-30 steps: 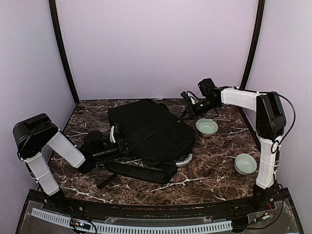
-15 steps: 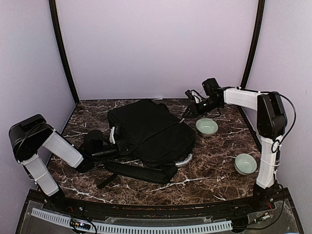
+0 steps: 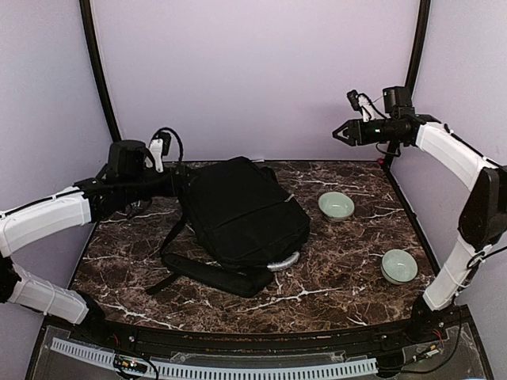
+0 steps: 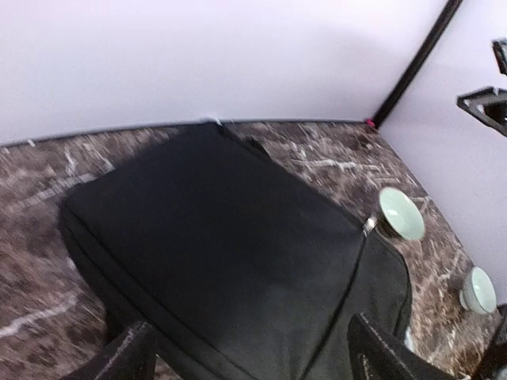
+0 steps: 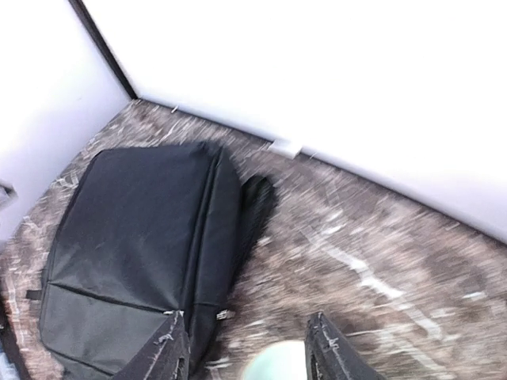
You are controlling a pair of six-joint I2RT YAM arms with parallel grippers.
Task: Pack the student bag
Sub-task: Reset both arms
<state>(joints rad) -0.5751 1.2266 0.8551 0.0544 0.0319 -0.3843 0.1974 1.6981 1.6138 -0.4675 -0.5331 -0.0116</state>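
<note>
The student bag (image 3: 242, 214) lies flat on the worktop (image 3: 341, 285), left of the middle, its straps trailing toward the near edge. It looks shut to us. The left pincer (image 4: 253, 358) hovers over the bag's far-left corner, fingers spread wide with nothing between them. The right pincer (image 3: 337, 134) hangs high near the far-right corner post, also spread and empty.

We judge the step in hand to be backing away from the bag, now that the zip is drawn shut. A small metal glint (image 4: 369, 226) shows on the seam facing the nearer green bowl (image 3: 336, 206). It may be a pull, though we cannot be sure.

To do this well, we lift the left pincer clear of the fabric, since soft cloth bunches and slides when tugged. We raise the right pincer away from the seam, well apart from that bowl and the second bowl (image 3: 398, 266).
</note>
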